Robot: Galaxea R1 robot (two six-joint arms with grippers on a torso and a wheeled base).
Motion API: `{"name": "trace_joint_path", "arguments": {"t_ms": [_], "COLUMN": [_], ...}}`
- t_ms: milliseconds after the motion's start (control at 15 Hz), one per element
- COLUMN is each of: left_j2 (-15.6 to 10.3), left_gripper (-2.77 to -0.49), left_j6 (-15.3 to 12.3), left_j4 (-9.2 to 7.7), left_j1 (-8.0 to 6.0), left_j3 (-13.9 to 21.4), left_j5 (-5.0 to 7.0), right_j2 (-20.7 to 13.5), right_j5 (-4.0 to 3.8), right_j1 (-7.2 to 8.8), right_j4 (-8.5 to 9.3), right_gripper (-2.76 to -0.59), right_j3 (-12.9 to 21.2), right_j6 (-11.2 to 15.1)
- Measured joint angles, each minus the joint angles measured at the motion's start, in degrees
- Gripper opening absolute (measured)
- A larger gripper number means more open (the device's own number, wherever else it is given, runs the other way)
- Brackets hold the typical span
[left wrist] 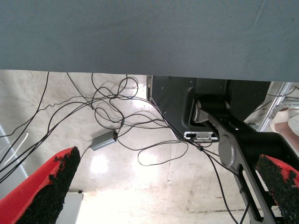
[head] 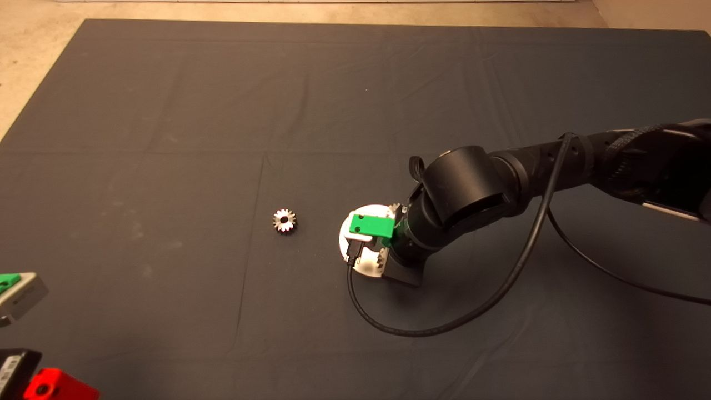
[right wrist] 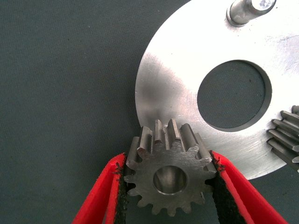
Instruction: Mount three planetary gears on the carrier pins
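A: Why does the right gripper (right wrist: 170, 186) pinch that gear (right wrist: 169, 173) by its teeth?

B: To keep its bore clear for a pin (right wrist: 246, 10) (it sits at the disc's (right wrist: 173, 79) rim). A spare gear (head: 284, 220) lies beside the disc; the left gripper (left wrist: 168, 186) waits open, well away.

Black tubular right arm (head: 555, 166) with a bulky round joint, a green pincer mount (head: 371, 226) and a looping black cable (head: 444, 328); red fingers (right wrist: 100, 196) carry black pads.

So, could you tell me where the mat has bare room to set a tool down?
The mat's far half is bare, as is the stretch left of the loose gear. It is crowded at the disc, under the right end effector and its cable.
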Motion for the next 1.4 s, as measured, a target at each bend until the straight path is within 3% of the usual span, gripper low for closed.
{"name": "trace_joint_path", "arguments": {"t_ms": [1400], "left_j2": [-0.05], "left_gripper": [-0.51], "left_j6": [0.11], "left_j4": [-0.01], "left_j1": [0.0], "left_j3": [0.0], "left_j5": [0.0], "right_j2": [-0.64], "right_j5": [-0.07], "right_j1": [-0.59], "right_j4": [-0.13], "right_gripper": [-2.28], "right_j3": [0.0], "right_j6": [-1.57]}}
